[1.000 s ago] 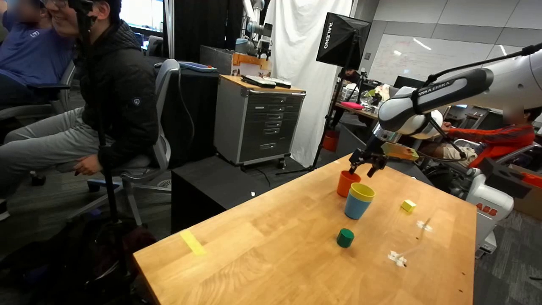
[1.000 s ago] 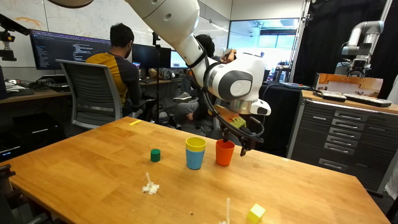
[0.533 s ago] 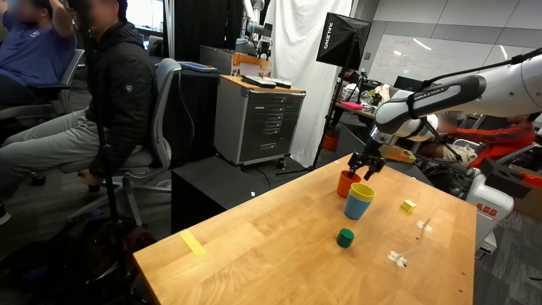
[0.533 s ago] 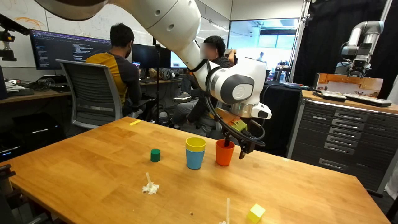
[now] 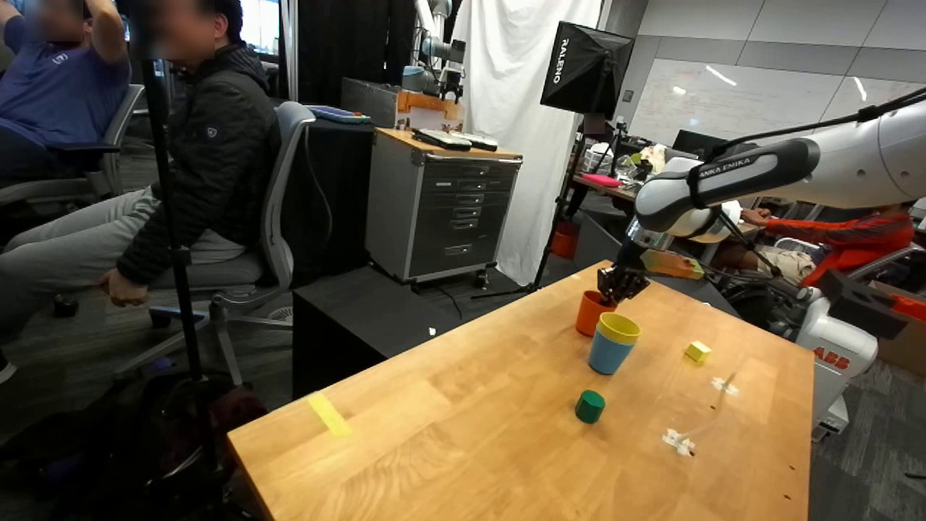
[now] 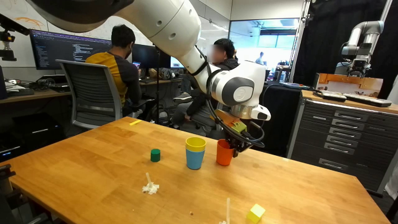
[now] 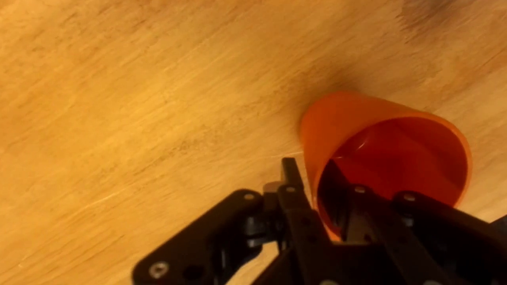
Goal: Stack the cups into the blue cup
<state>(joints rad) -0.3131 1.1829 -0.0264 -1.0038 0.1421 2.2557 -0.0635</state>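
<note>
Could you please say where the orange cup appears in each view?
In an exterior view: orange cup, right of centre, lower half.
In an exterior view: orange cup, just right of centre, lower half.
Wrist view: orange cup, right half, middle height.
Shared landmark: the gripper at the cup's rim.

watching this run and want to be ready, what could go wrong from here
The fingers straddle just one side of the orange cup, so it might swing or slip when lifted.
The blue cup, with the yellow cup nested in it, stands close by, so a sideways move could topple both.
The orange cup likely has to enter the yellow one, so an off-centre release may leave it sitting crooked.
</note>
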